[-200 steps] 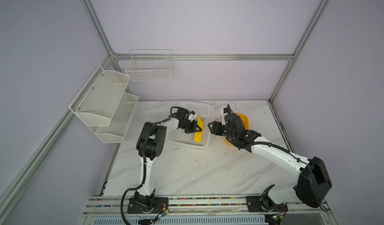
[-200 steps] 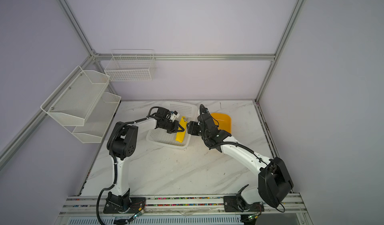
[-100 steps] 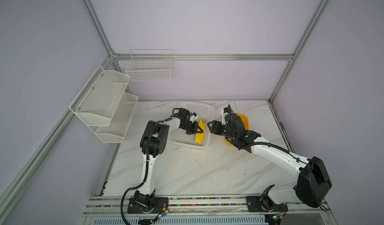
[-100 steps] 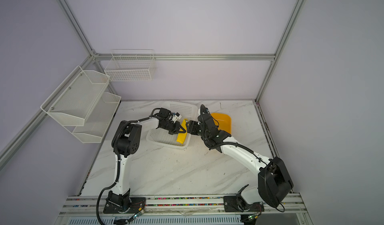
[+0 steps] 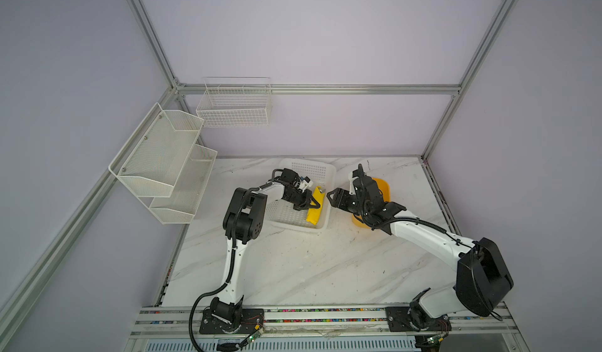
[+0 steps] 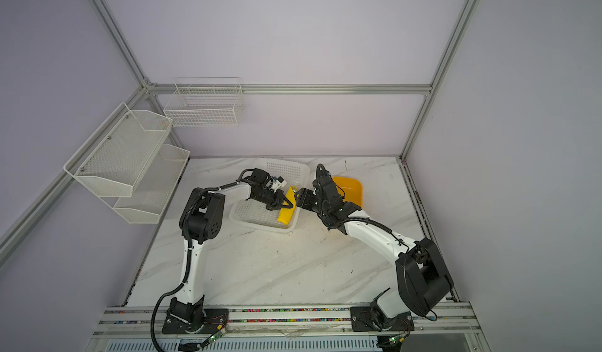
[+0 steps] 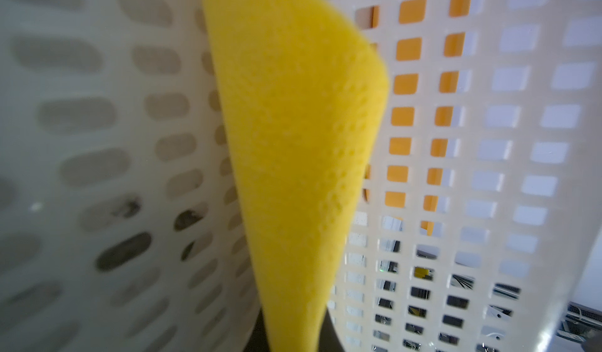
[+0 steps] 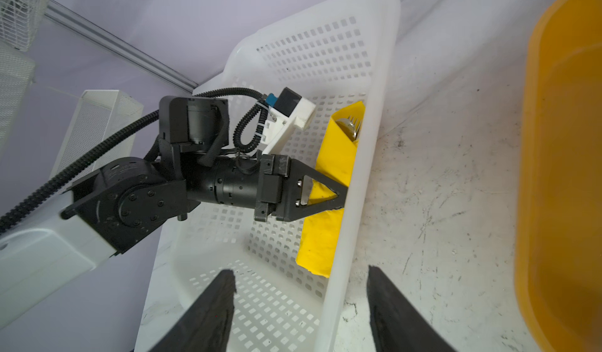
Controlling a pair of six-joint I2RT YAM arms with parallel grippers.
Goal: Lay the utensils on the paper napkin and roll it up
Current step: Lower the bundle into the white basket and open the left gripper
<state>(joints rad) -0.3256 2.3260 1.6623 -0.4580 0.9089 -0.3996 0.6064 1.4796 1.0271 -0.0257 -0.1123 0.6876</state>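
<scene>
In both top views, a white basket (image 5: 321, 168) sat at twelve o'clock from the centre of the marble table (image 5: 293, 262). The rolled yellow paper napkin (image 5: 315, 217) lay inside along its three o'clock wall, and the left gripper (image 5: 313, 204) pinched it mid-length. The right gripper (image 5: 329, 199), jaws spread, hovered just outside that wall, at three o'clock from the roll. An orange tub (image 5: 384, 187) lay beyond.

The left wrist view showed the napkin (image 7: 293, 138) close against the basket's perforated wall (image 7: 488, 138).

The right wrist view showed the utensils (image 8: 353, 126), fork tines among them, peeking from one end of the roll.
</scene>
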